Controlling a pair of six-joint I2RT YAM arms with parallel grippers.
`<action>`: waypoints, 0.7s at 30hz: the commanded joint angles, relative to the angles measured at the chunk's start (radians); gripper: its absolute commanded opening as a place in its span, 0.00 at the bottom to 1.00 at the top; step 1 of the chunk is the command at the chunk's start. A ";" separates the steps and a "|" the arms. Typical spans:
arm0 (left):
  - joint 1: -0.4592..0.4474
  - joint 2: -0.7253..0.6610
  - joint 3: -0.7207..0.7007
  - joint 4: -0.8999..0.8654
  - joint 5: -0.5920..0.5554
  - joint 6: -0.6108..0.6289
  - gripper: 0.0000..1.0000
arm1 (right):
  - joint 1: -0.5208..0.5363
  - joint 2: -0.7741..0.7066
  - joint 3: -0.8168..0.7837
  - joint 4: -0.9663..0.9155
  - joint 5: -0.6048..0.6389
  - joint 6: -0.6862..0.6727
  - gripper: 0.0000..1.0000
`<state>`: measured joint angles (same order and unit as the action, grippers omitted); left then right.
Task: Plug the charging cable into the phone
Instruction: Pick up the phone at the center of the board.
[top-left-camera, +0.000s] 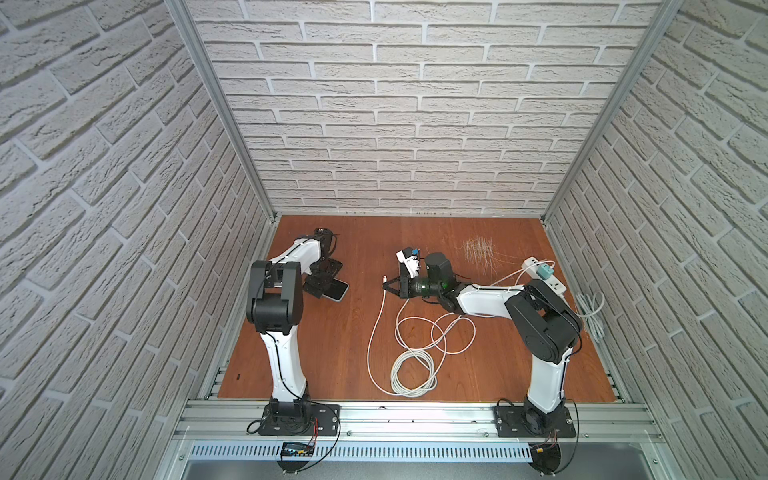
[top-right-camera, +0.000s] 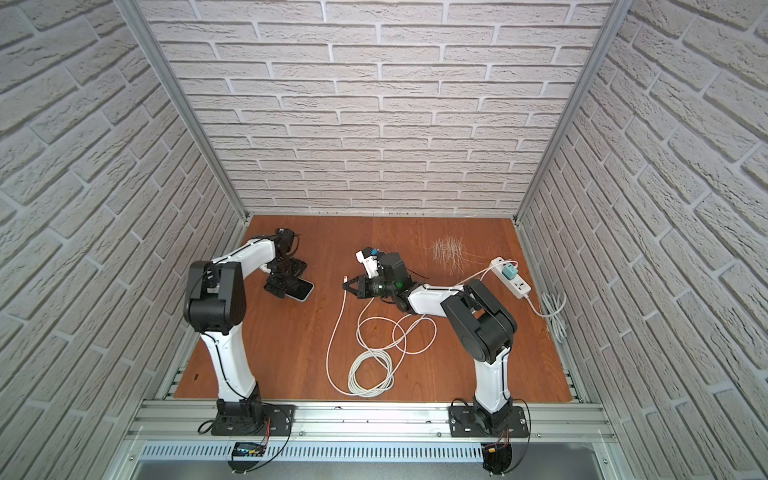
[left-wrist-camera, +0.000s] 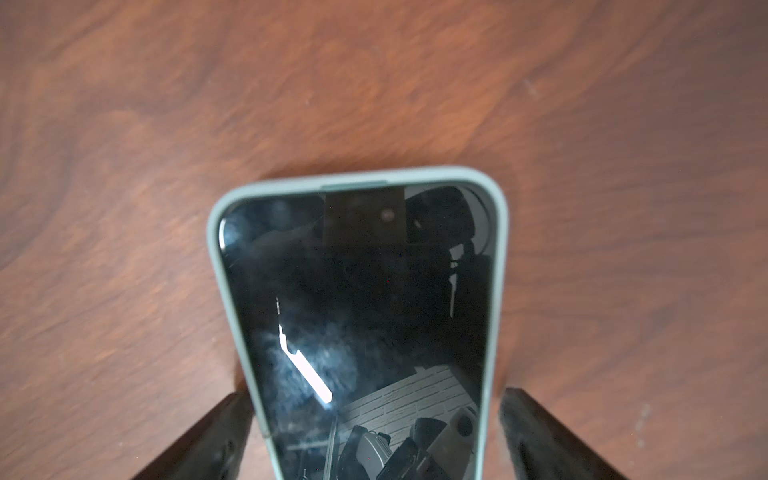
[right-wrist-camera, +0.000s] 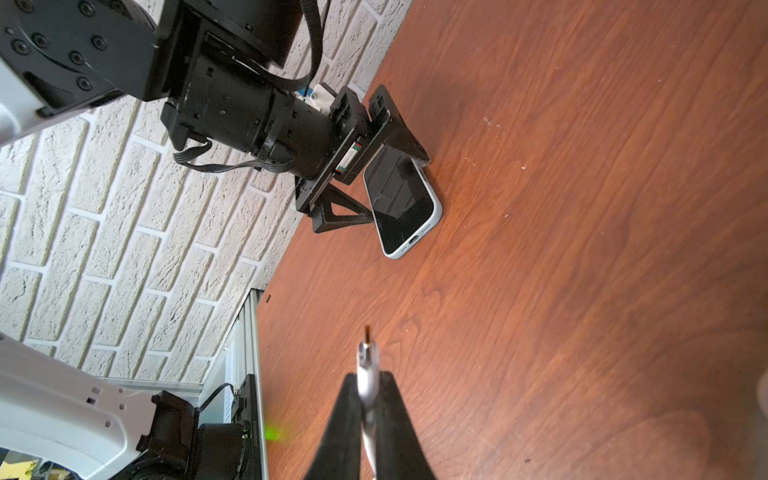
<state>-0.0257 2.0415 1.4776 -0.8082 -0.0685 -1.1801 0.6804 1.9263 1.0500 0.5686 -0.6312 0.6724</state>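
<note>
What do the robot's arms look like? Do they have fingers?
The left arm and right arm are smooth white shells with chunky black joints and thin black cables. Each ends in two black triangle-shaped fingers. A green light glows on the right one.

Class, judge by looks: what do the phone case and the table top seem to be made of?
Phone case: likely matte silicone or soft plastic; pale green, no glare. Table top: wood or wood-look laminate; reddish grain, faint sheen.

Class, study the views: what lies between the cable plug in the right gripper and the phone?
Nothing but bare wooden table. The right wrist view shows the plug in the right gripper facing the phone across an open stretch.
</note>
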 joint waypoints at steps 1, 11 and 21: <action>-0.004 0.034 0.022 -0.044 -0.029 -0.010 0.98 | 0.009 -0.035 0.013 0.013 -0.015 -0.020 0.03; -0.013 0.053 0.023 -0.052 -0.054 -0.006 0.94 | 0.008 -0.034 0.015 0.010 -0.014 -0.022 0.03; -0.038 0.029 0.016 -0.032 -0.076 0.047 0.72 | 0.008 -0.032 0.015 0.010 -0.014 -0.021 0.03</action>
<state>-0.0460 2.0617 1.5002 -0.8349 -0.1204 -1.1641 0.6815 1.9263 1.0500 0.5682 -0.6357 0.6640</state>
